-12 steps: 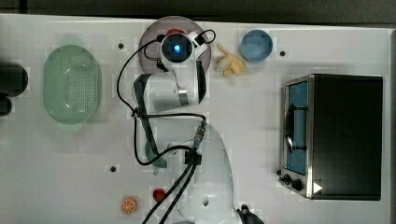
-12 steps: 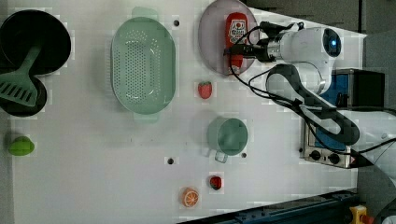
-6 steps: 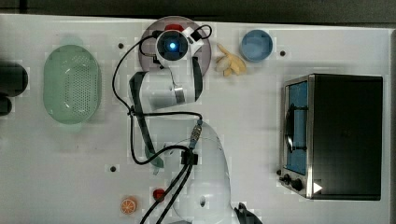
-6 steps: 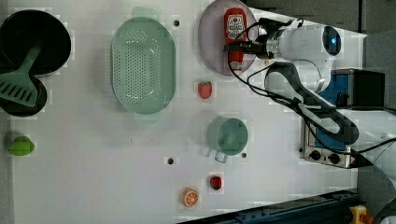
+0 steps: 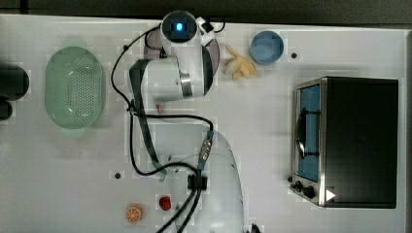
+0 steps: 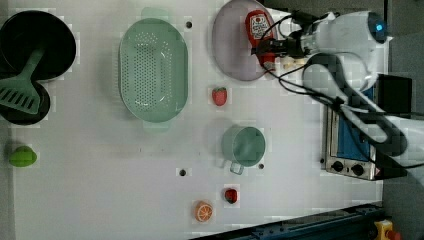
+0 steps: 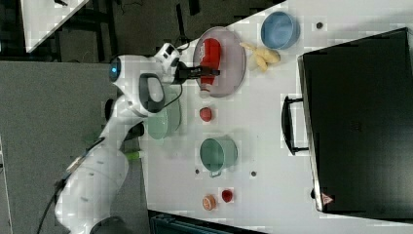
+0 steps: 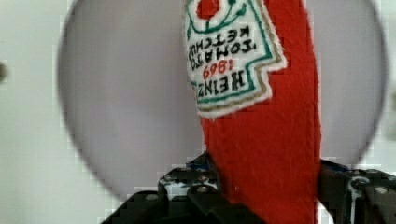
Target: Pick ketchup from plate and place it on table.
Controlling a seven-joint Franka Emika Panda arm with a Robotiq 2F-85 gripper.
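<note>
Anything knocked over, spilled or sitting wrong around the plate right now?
Nothing stands out. The ketchup hangs just above the plate with the gripper closed around its lower body; no spill shows on the plate or the table. The strawberry sits just off the plate's rim.

You see the ketchup (image 6: 258, 31), a slim red squeeze bottle with a white label reading "Heinz Tomato Ketchup" in the wrist view (image 8: 261, 116), positioned over the plate (image 6: 232, 45), its pale cap end toward the plate's rim in the right view (image 7: 209, 58). It hangs just above the plate. The plate (image 7: 229, 73), large, round and pale lilac-grey, sits flat on the white table (image 6: 100, 175) near its edge.
</note>
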